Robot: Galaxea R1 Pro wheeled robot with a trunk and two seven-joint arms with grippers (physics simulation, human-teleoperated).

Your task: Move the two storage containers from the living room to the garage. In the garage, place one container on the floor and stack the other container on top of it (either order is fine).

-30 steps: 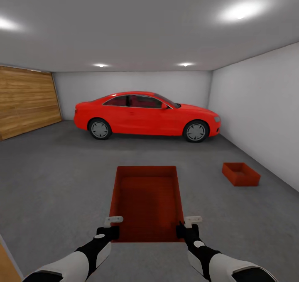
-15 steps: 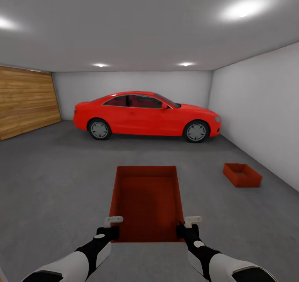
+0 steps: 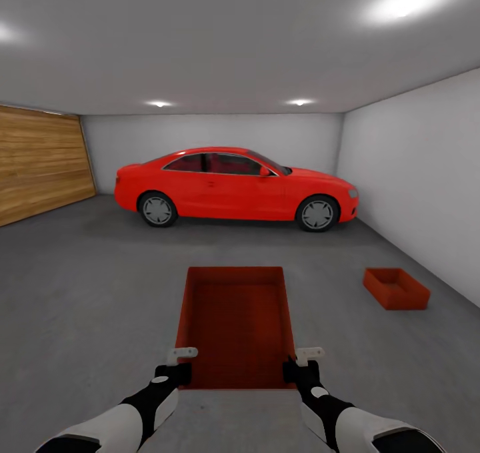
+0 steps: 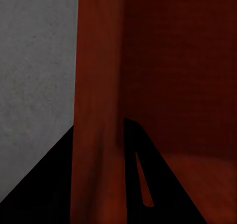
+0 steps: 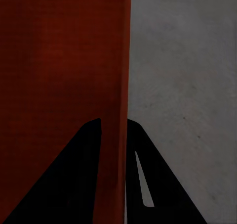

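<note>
I hold one orange-red storage container (image 3: 235, 326) out in front of me, above the dark grey floor (image 3: 87, 286) of the garage. My left gripper (image 3: 179, 367) is shut on its left wall near the close corner. My right gripper (image 3: 301, 367) is shut on the right wall. In the left wrist view the thin red wall (image 4: 98, 85) runs between the two black fingers of the left gripper (image 4: 98, 184). The right wrist view has the wall (image 5: 116, 61) pinched the same way in the right gripper (image 5: 113, 174). The other storage container (image 3: 396, 288) sits on the floor ahead to the right.
A red car (image 3: 233, 189) is parked across the back of the room. Wide wooden plank doors (image 3: 40, 173) line the left side. A white wall (image 3: 420, 179) runs along the right, close behind the container on the floor.
The whole view has shifted: the car looks slightly larger and the container on the floor sits further right and lower in the picture. The held container keeps its place between my grippers.
</note>
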